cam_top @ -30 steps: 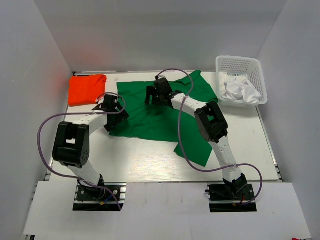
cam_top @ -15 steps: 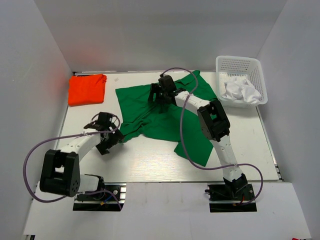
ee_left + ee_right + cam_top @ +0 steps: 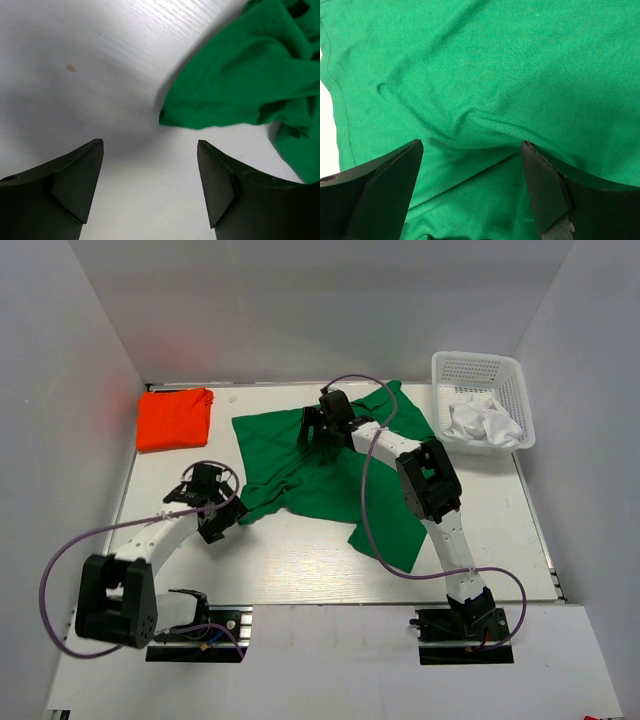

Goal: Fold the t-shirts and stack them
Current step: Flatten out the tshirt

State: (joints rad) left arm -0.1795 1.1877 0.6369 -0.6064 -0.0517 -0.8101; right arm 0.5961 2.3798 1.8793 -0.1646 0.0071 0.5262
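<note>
The green t-shirt (image 3: 330, 475) lies partly spread and rumpled across the middle of the table. The orange-red t-shirt (image 3: 174, 417) lies folded at the far left corner. My left gripper (image 3: 222, 521) is open and empty over bare table, just left of the green shirt's near-left corner (image 3: 172, 119). My right gripper (image 3: 318, 430) is open and hovers low over the green shirt's far part; in its wrist view the green cloth (image 3: 480, 75) fills the frame with a crease between the fingers.
A white mesh basket (image 3: 482, 370) with white cloth (image 3: 480, 422) inside stands at the far right. White walls close in the table on three sides. A purple cable (image 3: 365, 490) loops over the green shirt along the right arm.
My left gripper drew back from the green shirt's left edge toward the near left. The shirt's left corner now lies rumpled on the table. My right gripper stayed almost in place.
</note>
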